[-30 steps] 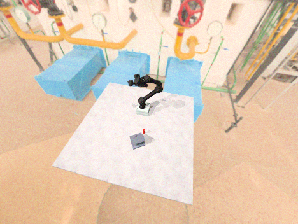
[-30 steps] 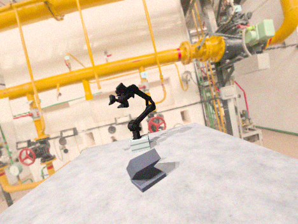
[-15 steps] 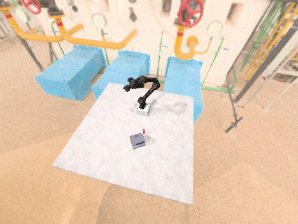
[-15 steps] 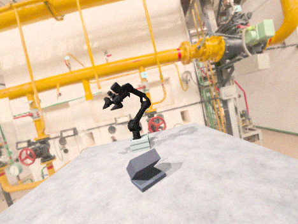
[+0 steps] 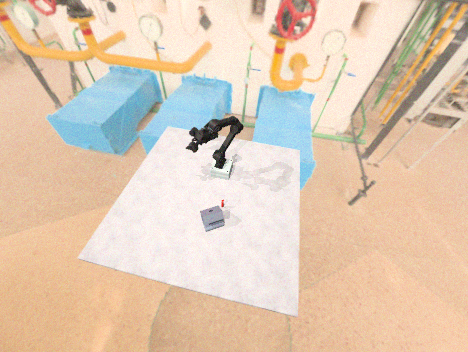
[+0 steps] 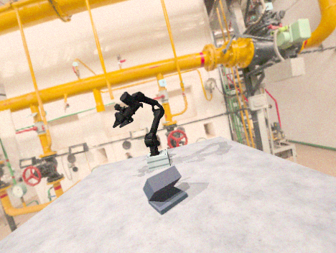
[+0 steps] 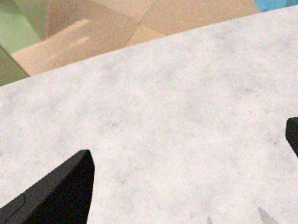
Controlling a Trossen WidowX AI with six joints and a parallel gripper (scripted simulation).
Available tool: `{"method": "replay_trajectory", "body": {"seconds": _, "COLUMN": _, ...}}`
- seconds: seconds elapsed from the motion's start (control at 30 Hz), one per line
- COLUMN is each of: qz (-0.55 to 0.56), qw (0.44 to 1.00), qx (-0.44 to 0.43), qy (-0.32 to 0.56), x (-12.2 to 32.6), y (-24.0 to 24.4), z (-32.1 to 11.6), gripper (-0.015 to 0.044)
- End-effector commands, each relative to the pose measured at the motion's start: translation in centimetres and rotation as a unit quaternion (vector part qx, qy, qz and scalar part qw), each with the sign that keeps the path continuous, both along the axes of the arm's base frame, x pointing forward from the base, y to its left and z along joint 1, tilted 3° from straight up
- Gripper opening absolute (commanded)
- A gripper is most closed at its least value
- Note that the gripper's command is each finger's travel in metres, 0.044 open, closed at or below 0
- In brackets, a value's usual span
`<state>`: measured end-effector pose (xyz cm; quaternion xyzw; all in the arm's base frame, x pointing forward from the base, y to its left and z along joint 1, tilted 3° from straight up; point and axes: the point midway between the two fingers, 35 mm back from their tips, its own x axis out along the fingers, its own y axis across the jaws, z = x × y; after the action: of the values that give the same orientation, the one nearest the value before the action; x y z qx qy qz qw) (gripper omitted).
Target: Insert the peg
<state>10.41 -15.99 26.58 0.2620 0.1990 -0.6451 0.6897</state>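
Note:
A small red peg (image 5: 222,203) stands upright on the table in the top view, just beside the block on the arm's side. The grey block with the sloped panel (image 5: 212,217) (image 6: 163,181) stands in front of the arm; its hole (image 5: 211,211) shows as a small dark spot in the top view. Its shape is too small to tell. In the exterior view the peg is hidden behind the block. My gripper (image 5: 190,148) (image 6: 120,126) (image 7: 190,143) is open and empty, high above the table, off to the left of the arm's base in the top view and far from the peg.
The arm's pale base (image 5: 221,170) (image 6: 159,160) stands on the white table (image 5: 150,215) (image 6: 251,201) (image 7: 165,110), behind the block. The table's far edge crosses the top of the wrist view. Blue bins (image 5: 107,112) stand beyond the table.

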Motion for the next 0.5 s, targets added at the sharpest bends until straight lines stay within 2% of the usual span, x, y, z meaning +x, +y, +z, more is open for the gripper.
{"method": "replay_trajectory", "body": {"seconds": 0.0, "qz": 0.041, "qw": 0.999, "qx": 0.019, "qy": 0.017, "x": 2.0, "y": 0.4, "z": -0.7, "gripper": 0.044}}
{"method": "replay_trajectory", "body": {"seconds": 0.47, "qz": 0.182, "qw": 0.977, "qx": 0.084, "qy": 0.074, "x": 8.6, "y": 3.1, "z": -3.6, "gripper": 0.044}}
